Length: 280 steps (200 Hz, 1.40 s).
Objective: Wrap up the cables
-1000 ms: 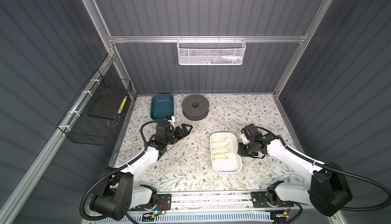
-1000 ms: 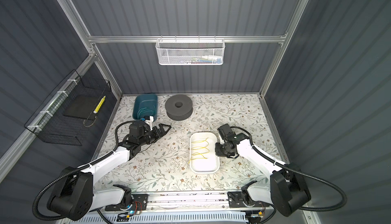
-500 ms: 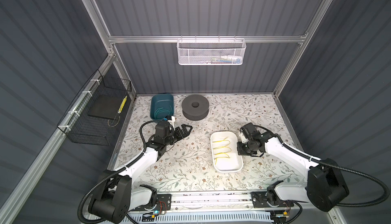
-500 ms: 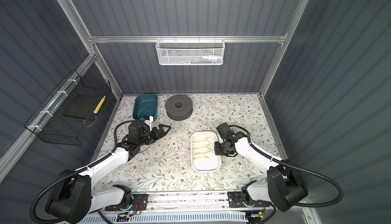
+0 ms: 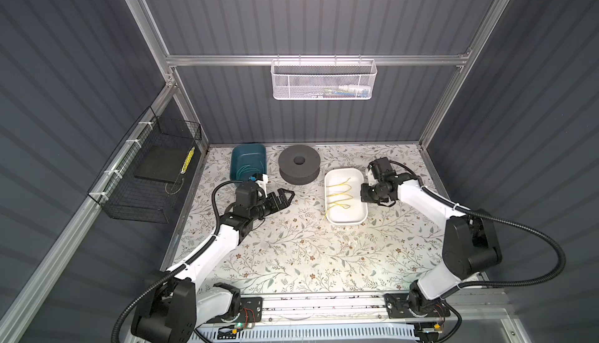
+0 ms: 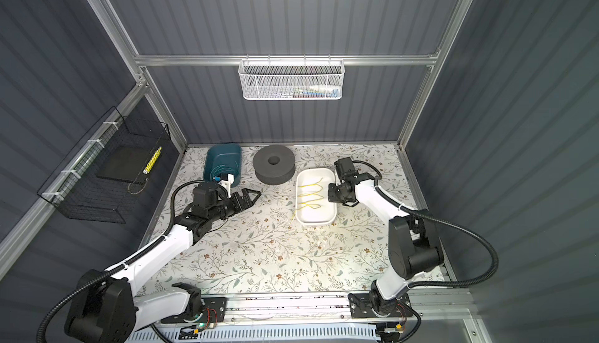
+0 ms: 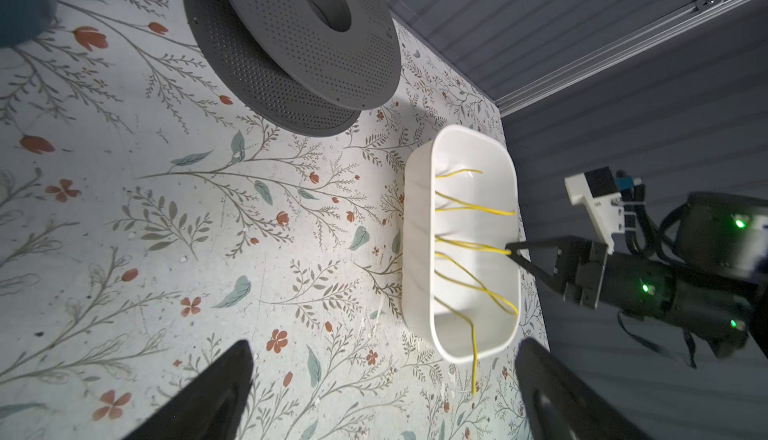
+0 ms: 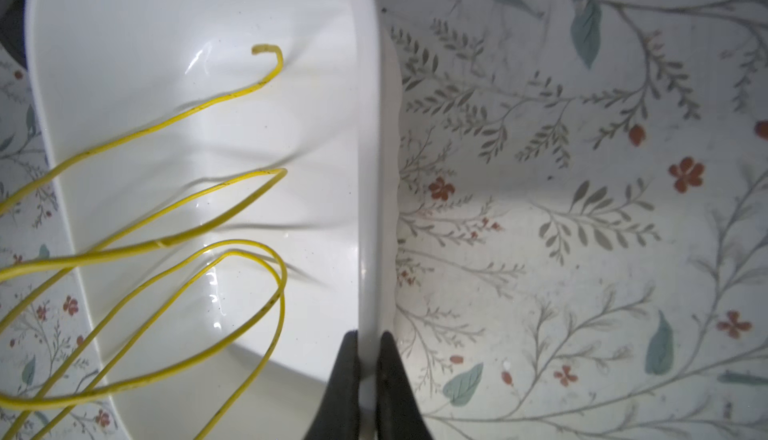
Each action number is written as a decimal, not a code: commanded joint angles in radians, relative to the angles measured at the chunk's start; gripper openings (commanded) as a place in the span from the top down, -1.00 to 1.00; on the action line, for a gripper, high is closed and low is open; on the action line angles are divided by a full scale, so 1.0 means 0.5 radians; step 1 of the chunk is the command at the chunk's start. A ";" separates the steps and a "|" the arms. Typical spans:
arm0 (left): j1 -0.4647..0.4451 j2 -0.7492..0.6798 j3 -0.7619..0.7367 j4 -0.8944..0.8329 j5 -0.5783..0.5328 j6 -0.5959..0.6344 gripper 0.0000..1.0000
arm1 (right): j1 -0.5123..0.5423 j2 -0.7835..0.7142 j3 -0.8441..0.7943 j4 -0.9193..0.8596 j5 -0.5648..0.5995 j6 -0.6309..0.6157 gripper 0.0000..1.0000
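Right wrist: right gripper (image 8: 366, 336) clamps the tray (image 8: 370, 167) rim (cables (image 8: 284, 288) looped inside); left gripper (image 7: 384, 341) gapes near spool (image 7: 257, 42).

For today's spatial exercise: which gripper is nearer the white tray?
Right. The right gripper pinches the rim of the white tray; the left gripper hangs open over the table, apart from it.

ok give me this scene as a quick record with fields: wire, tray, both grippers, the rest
wire: yellow, loose loops in the tray, one end out over the rim
tray: white, beside the spool
right gripper: shut on the tray rim, not on the wire
left gripper: open, empty, near the bin
spool: grey, no wire seen on it
bin: teal, green wire inside
wrapping: not yet begun
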 commanded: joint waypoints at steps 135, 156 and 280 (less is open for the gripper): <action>-0.013 -0.078 0.134 -0.304 0.001 0.143 -0.99 | -0.394 1.197 1.621 -0.479 -0.442 -0.441 1.00; -0.012 -0.088 0.113 -0.297 -0.011 0.141 -0.99 | -0.406 1.242 1.655 -0.442 -0.461 -0.424 1.00; -0.013 -0.063 0.141 -0.300 0.004 0.094 -0.99 | -0.424 1.528 2.206 -0.590 -0.459 -0.423 0.51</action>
